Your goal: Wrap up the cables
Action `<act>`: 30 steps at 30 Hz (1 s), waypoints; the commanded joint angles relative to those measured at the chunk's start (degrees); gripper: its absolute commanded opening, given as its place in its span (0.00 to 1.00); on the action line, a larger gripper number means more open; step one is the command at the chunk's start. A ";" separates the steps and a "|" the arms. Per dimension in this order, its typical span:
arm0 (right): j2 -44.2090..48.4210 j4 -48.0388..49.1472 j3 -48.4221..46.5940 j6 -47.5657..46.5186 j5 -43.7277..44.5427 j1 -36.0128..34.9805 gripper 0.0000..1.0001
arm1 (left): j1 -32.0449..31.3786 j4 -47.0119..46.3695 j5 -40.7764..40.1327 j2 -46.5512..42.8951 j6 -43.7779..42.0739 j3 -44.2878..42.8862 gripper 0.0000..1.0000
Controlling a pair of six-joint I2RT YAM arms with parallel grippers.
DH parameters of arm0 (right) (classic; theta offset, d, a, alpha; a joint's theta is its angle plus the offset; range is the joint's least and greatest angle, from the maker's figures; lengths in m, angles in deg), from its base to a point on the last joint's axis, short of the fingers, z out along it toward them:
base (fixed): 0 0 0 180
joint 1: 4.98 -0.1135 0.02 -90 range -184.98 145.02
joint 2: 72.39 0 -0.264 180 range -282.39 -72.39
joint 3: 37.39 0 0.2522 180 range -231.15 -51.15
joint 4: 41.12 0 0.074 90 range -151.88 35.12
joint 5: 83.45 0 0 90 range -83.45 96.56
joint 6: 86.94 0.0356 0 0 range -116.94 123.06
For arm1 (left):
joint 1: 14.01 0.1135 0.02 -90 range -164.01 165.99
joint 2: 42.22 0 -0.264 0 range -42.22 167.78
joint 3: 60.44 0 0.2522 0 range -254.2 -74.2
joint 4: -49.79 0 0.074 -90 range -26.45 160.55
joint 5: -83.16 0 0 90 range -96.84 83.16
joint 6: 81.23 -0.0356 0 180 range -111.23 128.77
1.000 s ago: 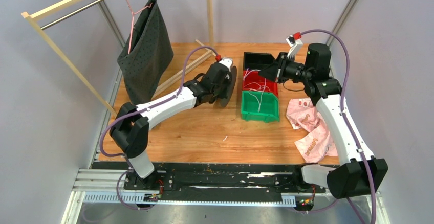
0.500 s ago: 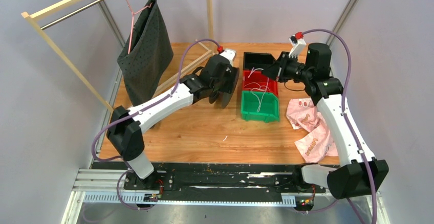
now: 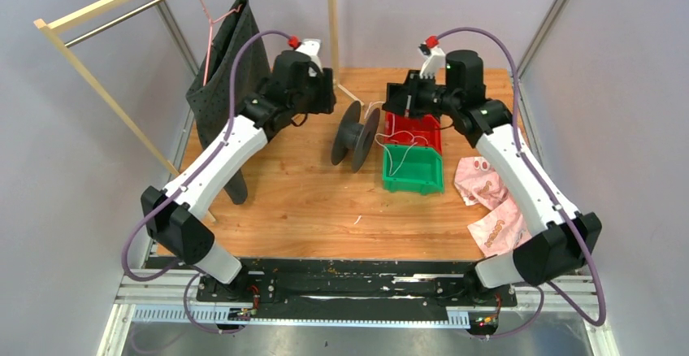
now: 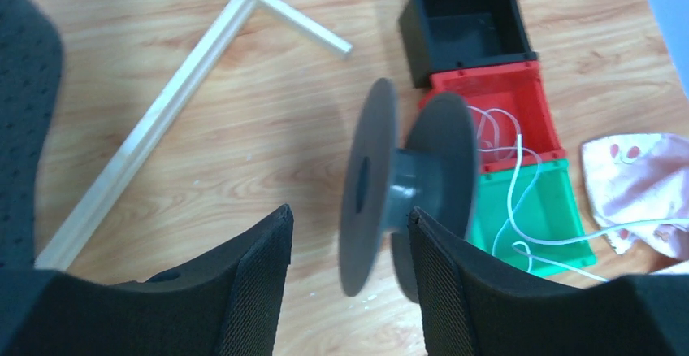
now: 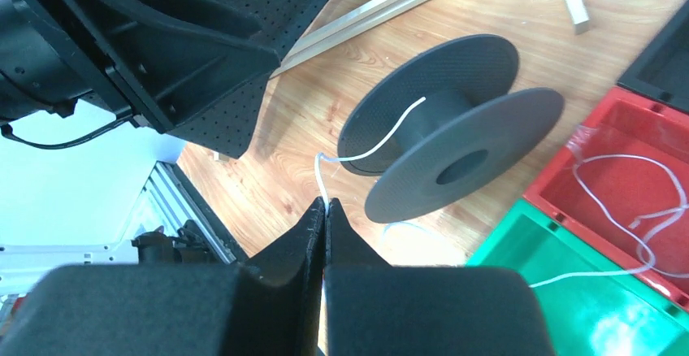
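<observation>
A dark grey spool (image 3: 355,135) stands on its rims on the wooden table, just left of the bins. Thin white cables (image 4: 517,179) lie in loose loops in the red bin (image 4: 532,100) and the green bin (image 4: 552,210). My right gripper (image 5: 326,203) is shut on one cable (image 5: 370,151), whose short free end sticks out from the fingertips toward the spool. From above, that gripper (image 3: 396,102) hovers just right of the spool. My left gripper (image 4: 349,214) is open and empty, raised above and behind the spool (image 4: 406,181), and sits higher and farther left (image 3: 319,94) in the top view.
A black bin (image 4: 467,19) sits behind the red one. A pink cloth (image 3: 491,201) lies right of the bins. A dark dotted bag (image 3: 231,63) hangs on the wooden rack at the back left, whose feet (image 4: 195,71) lie on the table.
The left gripper has opened, let go of the spool and lifted away to the back left. The right gripper has carried its cable leftward toward the spool.
</observation>
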 commanded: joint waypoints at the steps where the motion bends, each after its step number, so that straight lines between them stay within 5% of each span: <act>1: -4.79 -0.39 -4.31 3.29 5.02 -4.06 0.01 | 3.33 2.63 6.75 -3.64 -0.88 4.00 0.60; 8: -11.77 -3.25 -8.99 5.40 7.64 -5.91 0.01 | 3.46 -0.80 10.26 -6.66 -3.16 9.60 0.75; 19: -16.19 -4.07 -10.82 9.82 4.83 -6.24 0.01 | 3.33 -19.21 19.87 -9.28 -3.07 23.17 0.82; 30: -20.57 -5.17 -14.71 17.88 -0.65 -6.24 0.01 | 1.96 -27.93 14.22 -8.68 -4.80 27.23 0.83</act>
